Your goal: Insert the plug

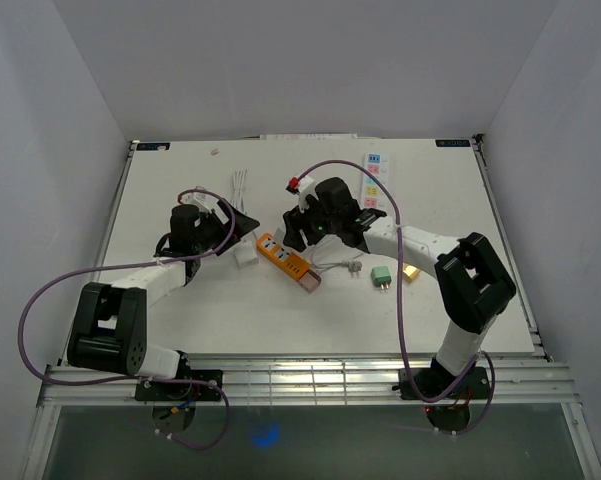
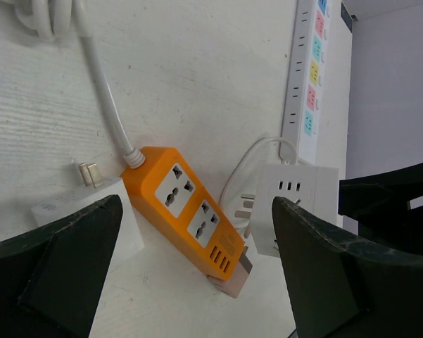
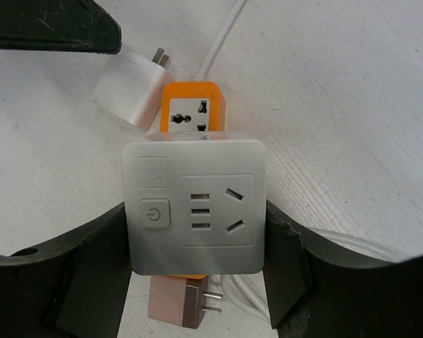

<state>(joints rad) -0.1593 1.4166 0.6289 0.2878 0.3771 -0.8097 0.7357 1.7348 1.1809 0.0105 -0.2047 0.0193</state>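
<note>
My right gripper [image 3: 197, 211] is shut on a white square plug cube [image 3: 196, 204], its fingers pressing the cube's two sides. The cube hangs over the near half of the orange power strip [image 3: 192, 113] and hides it. In the left wrist view the cube [image 2: 295, 204] shows its metal prongs [image 2: 246, 205], which are clear of the strip [image 2: 183, 208]. My left gripper [image 2: 197, 225] stands wide open low over the table on the strip's left side. In the top view the strip [image 1: 285, 258] lies between my left gripper [image 1: 242, 228] and right gripper [image 1: 302, 228].
A small white adapter [image 2: 56, 210] lies by my left finger. A pink-brown adapter [image 3: 172, 303] sits at the strip's near end. A long white strip with coloured sockets [image 1: 373, 180] lies at the back right, with green [image 1: 381, 275] and gold [image 1: 411, 272] adapters in front of it. Coiled white cable [image 1: 242, 183] is at the back.
</note>
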